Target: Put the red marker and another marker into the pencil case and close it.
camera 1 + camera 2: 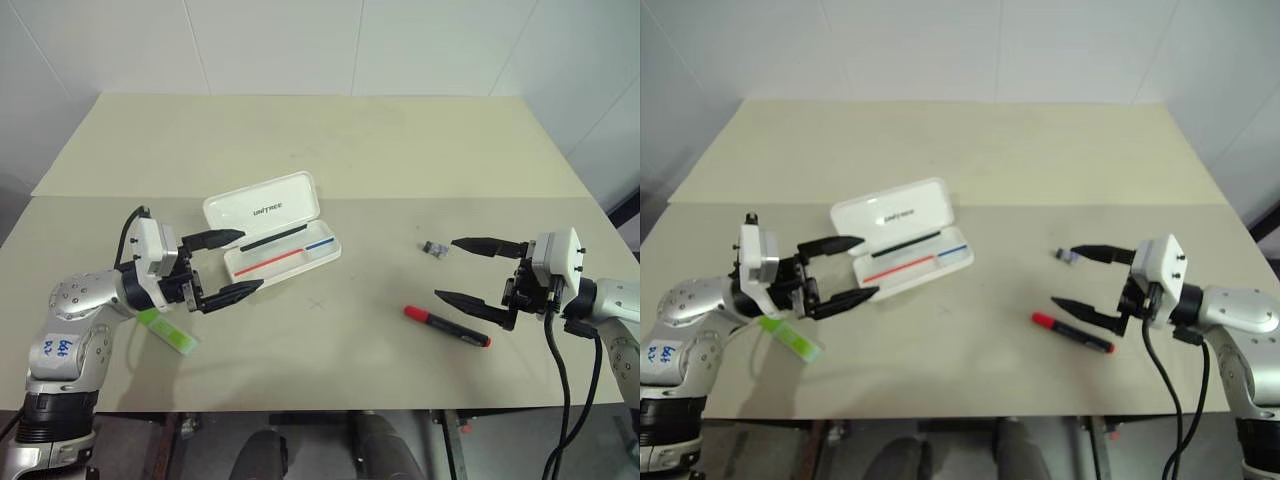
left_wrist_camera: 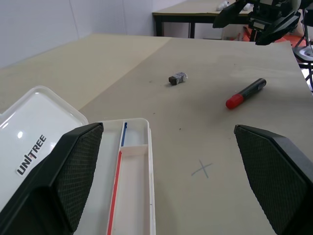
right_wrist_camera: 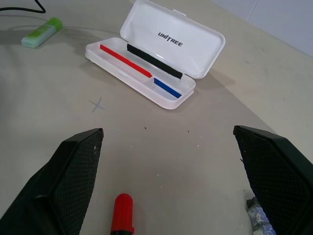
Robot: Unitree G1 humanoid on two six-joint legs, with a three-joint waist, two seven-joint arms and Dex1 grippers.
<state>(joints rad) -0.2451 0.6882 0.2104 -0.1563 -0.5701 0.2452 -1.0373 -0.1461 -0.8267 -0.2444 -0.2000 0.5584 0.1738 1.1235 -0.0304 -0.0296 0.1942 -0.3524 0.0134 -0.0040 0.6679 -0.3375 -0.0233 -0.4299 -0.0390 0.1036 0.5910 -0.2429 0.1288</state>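
On the beige table [image 1: 400, 150], toward its left half, lay the pencil case [image 1: 272, 238], hinged wide, lid tipped back and reading "UNITREE" in small dark letters; inside the tray ran a red and blue stripe alongside a black strip at the hinge. Faintly pencilled on the tabletop just in front of the case was a small cross mark [image 1: 318, 303]. Carried blue handwriting on a white sticker [image 1: 58, 348] on the left arm, too small to read.

Hovered beside the case's near left end with fingers spread wide and nothing between them: left gripper [image 1: 231, 263]. Under and behind that wrist, near the front-left edge, lay the lime-green marker [image 1: 170, 332], flat on the table and well clear of the case.

Over on the right half, lay the red marker [image 1: 447, 326], red cap pointing toward the case, just below and touching nothing of the right gripper [image 1: 456, 268], likewise spread wide and empty. Sat near the upper fingertip a small grey-black clip [image 1: 434, 248].

Between case and red marker stretched bare tabletop; likewise across the whole far half up to the back edge. Ran a seam across the table behind the case.
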